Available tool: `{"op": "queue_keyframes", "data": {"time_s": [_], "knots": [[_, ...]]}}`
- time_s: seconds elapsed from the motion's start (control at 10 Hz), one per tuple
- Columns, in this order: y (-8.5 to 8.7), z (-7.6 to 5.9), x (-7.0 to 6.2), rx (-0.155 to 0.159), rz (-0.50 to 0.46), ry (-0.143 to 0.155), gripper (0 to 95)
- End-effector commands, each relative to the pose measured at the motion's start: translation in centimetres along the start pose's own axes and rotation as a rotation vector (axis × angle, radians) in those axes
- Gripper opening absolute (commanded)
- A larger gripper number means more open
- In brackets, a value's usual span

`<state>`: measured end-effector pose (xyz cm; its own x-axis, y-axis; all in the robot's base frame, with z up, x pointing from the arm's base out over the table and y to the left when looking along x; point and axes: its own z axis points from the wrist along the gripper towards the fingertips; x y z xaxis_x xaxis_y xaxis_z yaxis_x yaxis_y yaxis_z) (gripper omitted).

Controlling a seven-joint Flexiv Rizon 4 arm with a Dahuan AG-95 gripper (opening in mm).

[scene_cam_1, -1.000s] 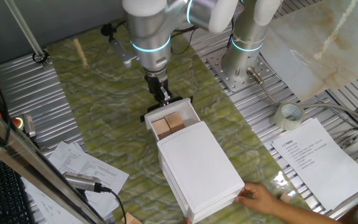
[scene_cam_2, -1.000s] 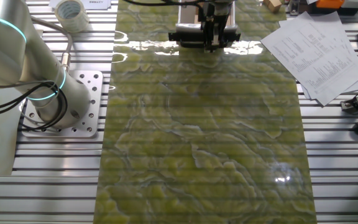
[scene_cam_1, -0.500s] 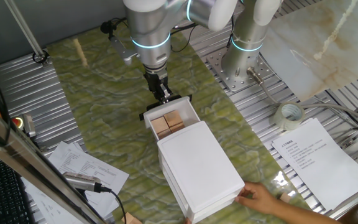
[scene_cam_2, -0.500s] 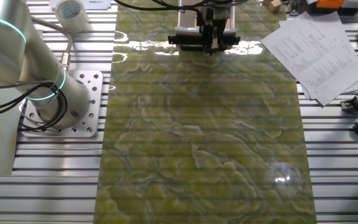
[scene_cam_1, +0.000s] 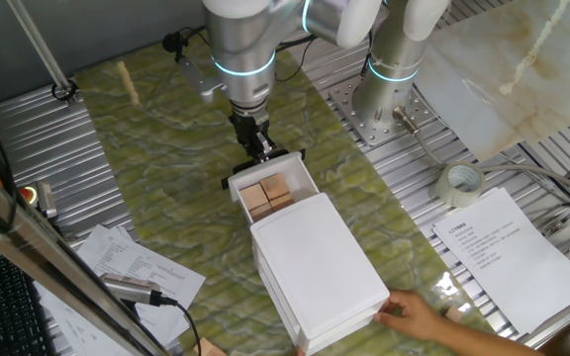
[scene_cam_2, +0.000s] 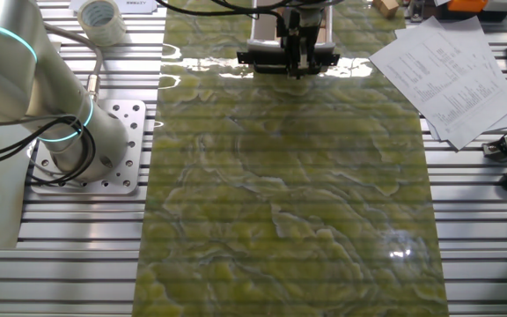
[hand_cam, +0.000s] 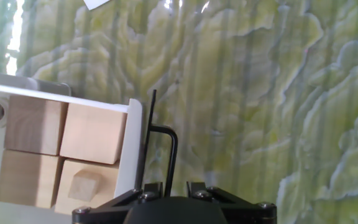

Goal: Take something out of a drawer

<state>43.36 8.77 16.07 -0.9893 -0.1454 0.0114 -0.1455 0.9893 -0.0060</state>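
Observation:
The white drawer stands pulled out of the white cabinet, with its black bar handle facing the arm. Several light-tan wooden blocks lie packed in it, and they show at the left of the hand view behind the drawer's front wall. My gripper is at the handle, fingers pointing down. In the hand view the handle runs between my spread fingers without touching either. The gripper is open and holds nothing. The other fixed view shows it at the handle.
A person's hand steadies the cabinet's near corner. A tape roll and printed papers lie to the right, more papers to the left. The arm's base stands behind on the metal table. Green marbled mat covers the middle.
My gripper has barely moved. The drawer has slid out a touch further and the blocks lie as before.

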Motion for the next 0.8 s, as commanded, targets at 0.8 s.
{"op": "queue_keyframes", "data": {"time_s": [0.8], "knots": [[3.2, -7.3, -1.0, -0.026, -0.158, 0.023, 38.0]]}}
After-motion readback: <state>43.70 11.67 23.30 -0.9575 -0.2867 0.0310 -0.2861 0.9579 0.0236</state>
